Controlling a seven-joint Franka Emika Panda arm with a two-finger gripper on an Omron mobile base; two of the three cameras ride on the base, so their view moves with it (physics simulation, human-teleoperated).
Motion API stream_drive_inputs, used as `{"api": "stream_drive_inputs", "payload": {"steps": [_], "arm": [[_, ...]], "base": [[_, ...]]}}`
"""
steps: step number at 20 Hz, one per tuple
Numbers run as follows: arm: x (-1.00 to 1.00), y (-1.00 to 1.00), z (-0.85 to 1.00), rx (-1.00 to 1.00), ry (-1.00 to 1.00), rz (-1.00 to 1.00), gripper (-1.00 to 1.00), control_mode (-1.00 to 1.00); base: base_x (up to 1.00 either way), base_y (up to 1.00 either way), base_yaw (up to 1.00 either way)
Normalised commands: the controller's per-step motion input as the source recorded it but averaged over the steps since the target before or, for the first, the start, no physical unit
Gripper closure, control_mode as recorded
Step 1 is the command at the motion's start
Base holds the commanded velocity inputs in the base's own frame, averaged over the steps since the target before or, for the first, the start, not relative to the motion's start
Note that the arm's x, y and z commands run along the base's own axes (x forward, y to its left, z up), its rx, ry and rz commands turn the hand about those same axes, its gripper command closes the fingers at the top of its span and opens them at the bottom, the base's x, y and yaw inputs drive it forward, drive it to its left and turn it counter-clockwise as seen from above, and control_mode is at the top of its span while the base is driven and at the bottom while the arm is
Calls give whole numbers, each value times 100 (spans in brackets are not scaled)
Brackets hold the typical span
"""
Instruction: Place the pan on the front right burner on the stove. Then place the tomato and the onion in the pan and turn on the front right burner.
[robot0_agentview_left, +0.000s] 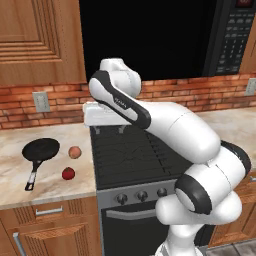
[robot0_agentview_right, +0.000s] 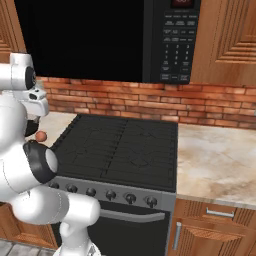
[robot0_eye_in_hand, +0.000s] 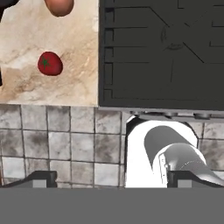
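Half the onion cropped, tomato clear; gripper fingertips spread.

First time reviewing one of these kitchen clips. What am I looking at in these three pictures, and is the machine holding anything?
It is a rendered kitchen with a white robot arm on a driving base. Two cameras sit behind the arm, left and right; the third looks down from the hand, its two dark fingertips at the bottom. The gripper is open and empty, high above the stove. On the counter left of the stove lie the pan, the onion and the tomato, all apart from each other. The front right burner is bare. A black microwave hangs above.
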Motion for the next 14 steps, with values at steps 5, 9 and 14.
{"api": "stream_drive_inputs", "payload": {"steps": [5,9,14], "arm": [[0,32,-5,0,9,0,-100,-100],[0,32,-6,0,10,0,-100,-100],[0,32,-2,0,10,0,-100,-100]], "base": [[0,0,0],[0,0,0],[0,0,0]]}}
